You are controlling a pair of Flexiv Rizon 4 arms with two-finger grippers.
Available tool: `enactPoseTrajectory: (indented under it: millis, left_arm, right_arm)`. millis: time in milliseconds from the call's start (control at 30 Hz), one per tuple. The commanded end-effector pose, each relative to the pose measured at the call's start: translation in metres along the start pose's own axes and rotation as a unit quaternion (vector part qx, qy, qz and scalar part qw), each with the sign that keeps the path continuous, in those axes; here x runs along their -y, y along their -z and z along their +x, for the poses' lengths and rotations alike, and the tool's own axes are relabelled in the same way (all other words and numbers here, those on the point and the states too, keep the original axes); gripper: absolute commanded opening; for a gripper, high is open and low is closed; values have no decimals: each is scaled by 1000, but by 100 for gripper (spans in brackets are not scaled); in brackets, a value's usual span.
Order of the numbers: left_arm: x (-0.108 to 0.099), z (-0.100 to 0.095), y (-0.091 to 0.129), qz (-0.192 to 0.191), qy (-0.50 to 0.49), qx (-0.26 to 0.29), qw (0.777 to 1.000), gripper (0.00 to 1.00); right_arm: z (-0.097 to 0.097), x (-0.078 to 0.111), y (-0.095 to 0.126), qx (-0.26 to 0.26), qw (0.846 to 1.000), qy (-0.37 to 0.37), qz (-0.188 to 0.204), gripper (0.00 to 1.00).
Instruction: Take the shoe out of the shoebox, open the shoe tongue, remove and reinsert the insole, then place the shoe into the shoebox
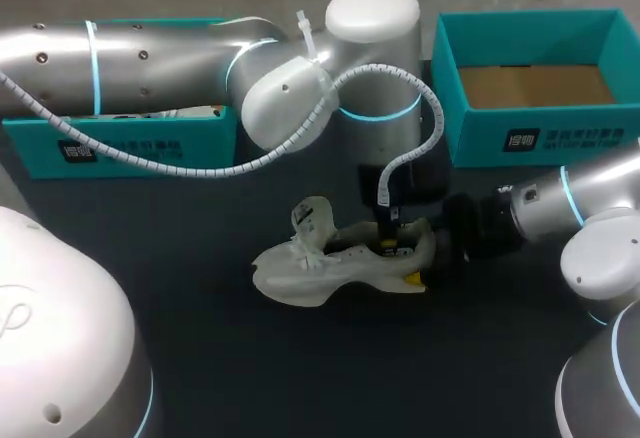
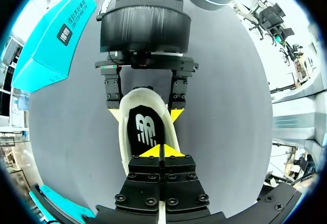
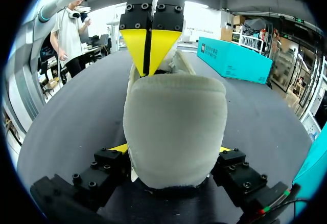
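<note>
Astride shoe [image 1: 320, 258] heel, right hand [image 3: 172, 150].

Robotics lab; left arm [image 1: 150, 58], right arm [image 1: 590, 198] over dark table [image 1: 250, 358]

Right gripper [image 3: 172, 150] grips white shoe [image 3: 176, 114] at heel, one yellow tip pressed on each side, rounded heel back nearest camera. At 12 o'clock, left gripper [image 3: 148, 55] points down into shoe opening, yellow tips pressed together. Teal shoebox [image 3: 234, 60] at 2 o'clock, well beyond shoe, on dark grey table [image 3: 71, 121].
</note>
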State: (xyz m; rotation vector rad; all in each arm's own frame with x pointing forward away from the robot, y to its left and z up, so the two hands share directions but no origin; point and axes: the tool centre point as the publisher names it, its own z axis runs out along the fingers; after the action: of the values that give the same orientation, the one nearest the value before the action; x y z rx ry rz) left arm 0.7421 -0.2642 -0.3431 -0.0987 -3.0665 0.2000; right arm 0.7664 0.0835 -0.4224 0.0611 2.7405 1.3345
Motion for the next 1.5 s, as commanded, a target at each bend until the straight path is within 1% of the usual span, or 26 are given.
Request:
enactPoseTrajectory:
  millis: [33, 300, 433, 567, 900, 1133, 1200, 1300, 1400, 1500]
  left_arm:
    - [-6, -3, -15, 13, 1, -3, 1000, 0]
    - [-9, -2, -28, 16, 15, 2, 1000, 0]
    - [-10, 4, -30, 14, 18, -15, 1000, 0]
    - [-11, 9, -33, 15, 19, -19, 1000, 0]
    - [-16, 5, -45, 18, 29, -25, 999, 0]
    - [-19, 7, -50, 21, 29, -32, 999, 0]
    - [-20, 7, -52, 22, 31, -36, 999, 22]
    - [-22, 7, -55, 23, 33, -41, 998, 27]
    - [-22, 6, -59, 23, 32, -47, 998, 22]
    - [-22, 6, -64, 22, 33, -50, 998, 22]
  right_arm:
    - [1, 3, -3, 0, 1000, 1, 1, 0]
    - [1, 3, -3, 0, 1000, 1, 1, 0]
    - [1, 3, -3, 0, 1000, 1, 1, 0]
    - [1, 3, -3, 0, 1000, 1, 1, 0]
    - [1, 3, -3, 0, 1000, 1, 1, 0]
    - [1, 3, -3, 0, 1000, 1, 1, 0]
    - [1, 3, -3, 0, 1000, 1, 1, 0]
    - [1, 3, -3, 0, 1000, 1, 1, 0]
    - [1, 3, -3, 0, 1000, 1, 1, 0]
    - [1, 3, -3, 0, 1000, 1, 1, 0]
